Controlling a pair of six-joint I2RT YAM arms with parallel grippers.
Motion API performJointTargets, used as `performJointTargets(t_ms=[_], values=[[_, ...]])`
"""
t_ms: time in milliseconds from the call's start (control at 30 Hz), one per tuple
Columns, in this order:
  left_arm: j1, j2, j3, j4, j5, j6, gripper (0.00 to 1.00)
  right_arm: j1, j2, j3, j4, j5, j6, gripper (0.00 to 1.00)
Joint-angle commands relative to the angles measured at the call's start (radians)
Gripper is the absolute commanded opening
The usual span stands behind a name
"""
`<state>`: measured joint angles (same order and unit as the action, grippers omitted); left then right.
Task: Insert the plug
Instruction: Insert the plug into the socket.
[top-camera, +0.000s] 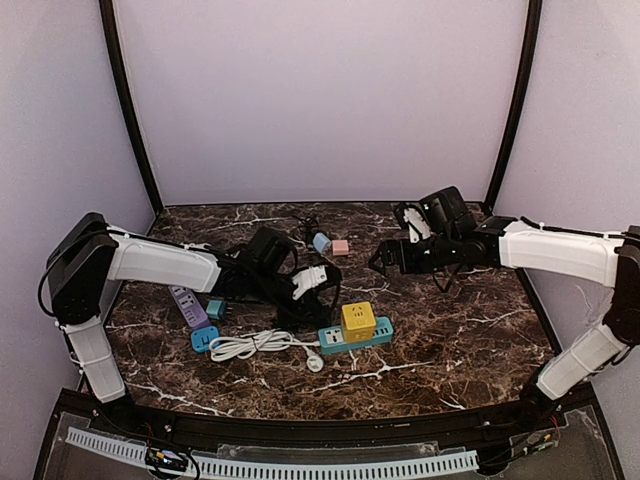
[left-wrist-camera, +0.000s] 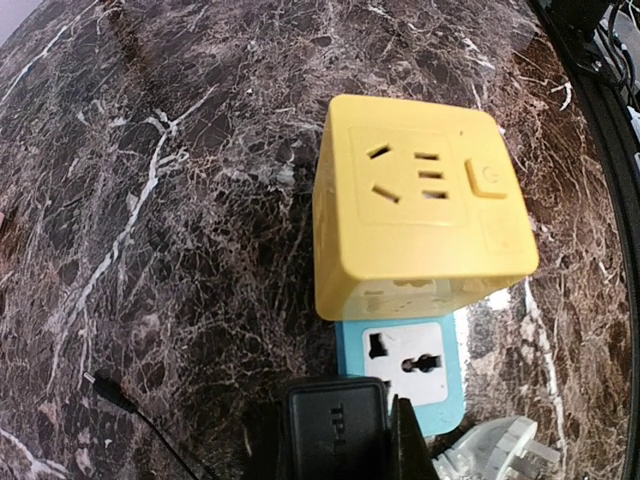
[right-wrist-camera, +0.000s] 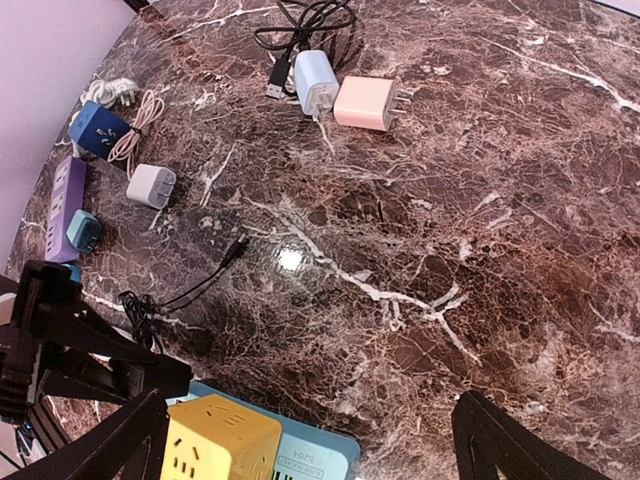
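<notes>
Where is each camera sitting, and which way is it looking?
Top: above and behind the arms, looking down on the table; left arm and right arm show.
Left wrist: looks down at the yellow cube on the blue strip; its fingers hold a black plug.
Right wrist: looks across the table at a pink charger; its open fingers show.
Shared: all three see the yellow cube.

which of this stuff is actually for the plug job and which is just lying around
For the job: black rectangular plug block in the left claw; teal plastic power strip; yellow cube socket standing on it, possibly.
Lying about: pink square charger; pale blue charger; small white charger; purple power strip; coiled white cable.
</notes>
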<state>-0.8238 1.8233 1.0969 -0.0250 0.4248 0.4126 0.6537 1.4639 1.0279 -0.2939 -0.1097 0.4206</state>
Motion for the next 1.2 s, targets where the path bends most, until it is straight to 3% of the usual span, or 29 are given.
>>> performJointTargets(t_ms=[0, 367, 667, 967, 1167], values=[[-0.034, -0.073, 0.019, -0.045, -0.04, -0.085, 0.01, -0.002, -0.034, -0.033, 0.008, 0.006, 0.009, 0.99], [-0.078, -0.043, 0.022, -0.028, -0.114, -0.122, 0.01, -0.002, -0.131, -0.136, 0.045, 0.025, 0.029, 0.99], [-0.104, -0.065, 0.012, -0.038, -0.069, -0.121, 0.0, -0.002, -0.176, -0.178, 0.045, 0.031, 0.05, 0.99], [-0.105, -0.045, -0.056, 0.112, -0.096, -0.124, 0.01, -0.002, -0.244, -0.217, 0.042, 0.049, 0.072, 0.99], [-0.105, -0.014, -0.041, 0.077, -0.104, -0.1, 0.0, -0.002, -0.265, -0.242, 0.041, 0.057, 0.087, 0.99]])
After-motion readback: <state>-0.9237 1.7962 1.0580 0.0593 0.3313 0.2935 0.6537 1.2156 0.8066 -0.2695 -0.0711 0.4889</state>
